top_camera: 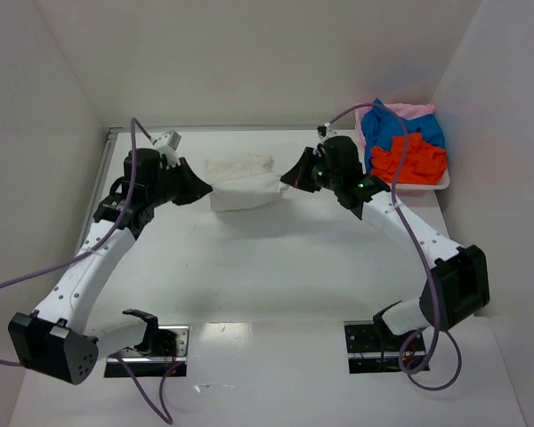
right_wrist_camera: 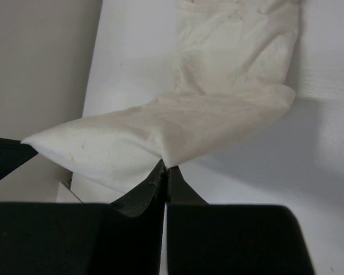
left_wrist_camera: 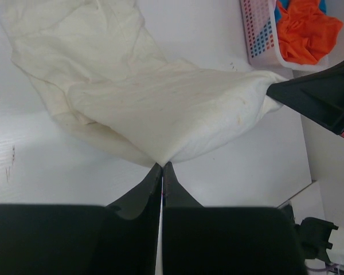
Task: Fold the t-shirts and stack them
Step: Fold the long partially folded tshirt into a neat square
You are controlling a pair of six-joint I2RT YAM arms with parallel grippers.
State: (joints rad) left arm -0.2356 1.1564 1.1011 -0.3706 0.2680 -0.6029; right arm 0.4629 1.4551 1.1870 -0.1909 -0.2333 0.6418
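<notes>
While stretched above the white bench [top_camera: 276,267], the off-white cotton t-shirt [top_camera: 243,185] is pinched at opposite edges by the closed left hand [top_camera: 210,188] and closed right hand [top_camera: 283,182].

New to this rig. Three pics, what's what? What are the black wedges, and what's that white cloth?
Two robot arms are bolted at the table's near edge. The overhead picture looks down from behind them. The other two come from cameras on each wrist, so the black wedges are each arm's own fingers. The left gripper and right gripper are each pinched shut on opposite ends of the off-white t-shirt, lifting that edge between them while its far part lies on the table. The tray at far right holds blue, orange-red and pink shirts.
</notes>
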